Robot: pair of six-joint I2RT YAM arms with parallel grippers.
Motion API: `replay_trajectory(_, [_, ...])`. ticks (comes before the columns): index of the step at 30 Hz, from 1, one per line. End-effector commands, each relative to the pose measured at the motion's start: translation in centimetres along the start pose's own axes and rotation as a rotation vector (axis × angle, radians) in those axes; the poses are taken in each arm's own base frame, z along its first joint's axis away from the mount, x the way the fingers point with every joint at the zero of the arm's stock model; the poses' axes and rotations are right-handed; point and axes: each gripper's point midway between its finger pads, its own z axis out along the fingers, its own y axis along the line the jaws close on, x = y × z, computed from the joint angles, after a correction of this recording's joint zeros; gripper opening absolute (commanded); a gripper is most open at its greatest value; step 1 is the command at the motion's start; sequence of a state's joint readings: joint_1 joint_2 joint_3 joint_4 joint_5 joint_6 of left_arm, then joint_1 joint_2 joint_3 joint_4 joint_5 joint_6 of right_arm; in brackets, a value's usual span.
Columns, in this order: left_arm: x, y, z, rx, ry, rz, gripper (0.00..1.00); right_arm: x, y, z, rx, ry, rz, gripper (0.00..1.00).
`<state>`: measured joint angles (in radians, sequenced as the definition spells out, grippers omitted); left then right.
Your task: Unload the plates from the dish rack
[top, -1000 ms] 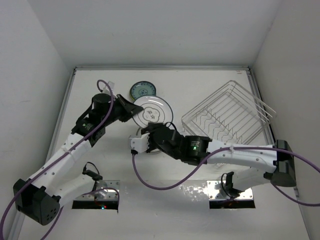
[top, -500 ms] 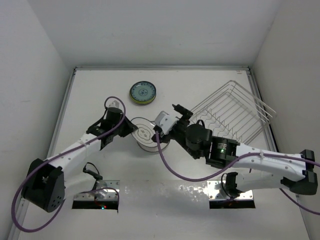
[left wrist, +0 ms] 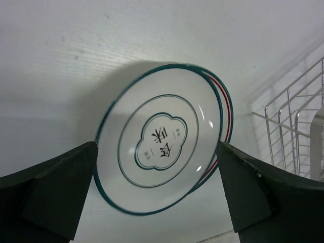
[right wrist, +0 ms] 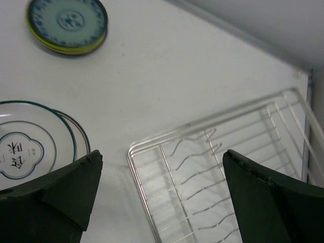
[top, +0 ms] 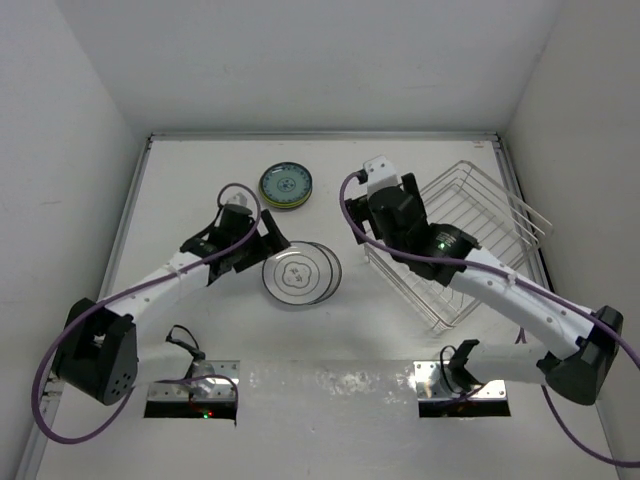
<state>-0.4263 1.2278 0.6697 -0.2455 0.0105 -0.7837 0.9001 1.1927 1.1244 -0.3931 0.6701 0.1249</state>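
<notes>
All seems done: big white round plates (top: 300, 272) and small teal-patterned round plates (top: 287, 186) lie stacked outside the empty silvery wire dish rack (top: 452, 248), with left end effector (left wrist: 157, 148) and right end effector (right wrist: 162, 155) wide open.

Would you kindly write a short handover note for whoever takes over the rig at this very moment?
Left gripper: open, empty, jaws flanking the large white plates.
Right gripper: open, empty, above the dish rack.
Plates: two large ones stacked left of the rack, small plates stacked farther back.
Done: no plate shows in the rack.
Left: probably nothing; check the rack part hidden under the right arm.
</notes>
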Motion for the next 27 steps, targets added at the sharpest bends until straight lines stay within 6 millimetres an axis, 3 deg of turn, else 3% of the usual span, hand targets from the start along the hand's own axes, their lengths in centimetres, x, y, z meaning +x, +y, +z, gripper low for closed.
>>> replay_trajectory(1, [-3.3, -1.2, -1.8, -0.05, -0.087, 0.128, 1.0, 3.8, 0.3, 0.4, -0.038, 0.149, 0.139, 0.99])
replay_trajectory(3, [-3.6, -0.8, -2.3, -0.08, -0.082, 0.169, 1.0, 5.2, -0.2, 0.6, -0.022, 0.168, 0.171, 0.99])
replay_trajectory(7, [-4.2, -0.6, -2.9, -0.128, -0.059, 0.256, 1.0, 6.0, -1.7, 0.2, 0.011, 0.144, 0.22, 0.99])
replay_trajectory(12, [-5.8, -0.1, -4.6, -0.188, -0.107, 0.291, 1.0, 6.4, -4.7, -1.9, 0.107, 0.141, 0.211, 0.99])
replay_trajectory(13, [-7.4, -0.6, -5.8, -0.202, -0.17, 0.297, 1.0, 6.6, -5.3, -2.3, 0.126, 0.138, 0.208, 0.99])
replay_trajectory(15, [-8.7, 0.2, -7.6, -0.268, -0.213, 0.326, 1.0, 6.8, -6.8, -3.6, 0.172, 0.114, 0.197, 0.99])
replay_trajectory(16, [-10.6, 0.3, -9.3, -0.31, -0.296, 0.326, 1.0, 6.9, -7.5, -4.1, 0.195, 0.108, 0.194, 0.99])
replay_trajectory(19, [-13.0, 1.4, -12.7, -0.4, -0.422, 0.321, 1.0, 7.2, -9.6, -6.0, 0.259, 0.092, 0.192, 0.99])
replay_trajectory(23, [-14.6, 2.5, -15.9, -0.431, -0.56, 0.253, 1.0, 7.9, -11.4, -8.3, 0.297, 0.081, 0.198, 0.99])
replay_trajectory(27, [-14.4, 3.8, -18.1, -0.41, -0.655, 0.196, 1.0, 8.2, -12.9, -10.1, 0.32, 0.035, 0.224, 0.99])
